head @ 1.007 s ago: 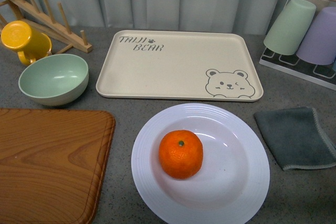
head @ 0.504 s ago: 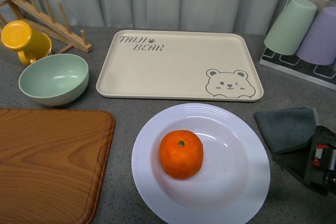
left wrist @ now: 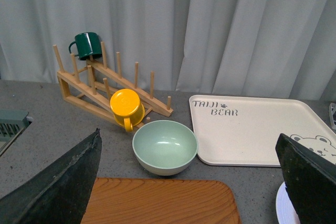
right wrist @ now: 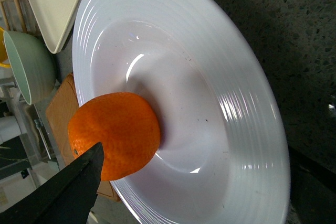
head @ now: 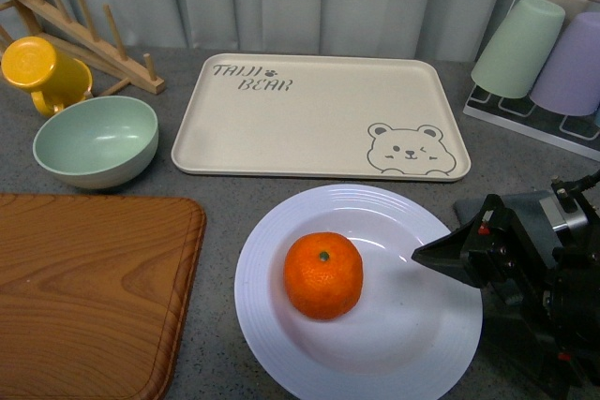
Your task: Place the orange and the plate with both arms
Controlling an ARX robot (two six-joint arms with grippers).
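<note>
Right tool (head: 437, 258) low over plate (head: 281, 334) rim, near orange (head: 323, 274)

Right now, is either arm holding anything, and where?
Nothing. The left gripper is open and empty; the right gripper is open over the plate, beside the orange, gripping neither.
</note>
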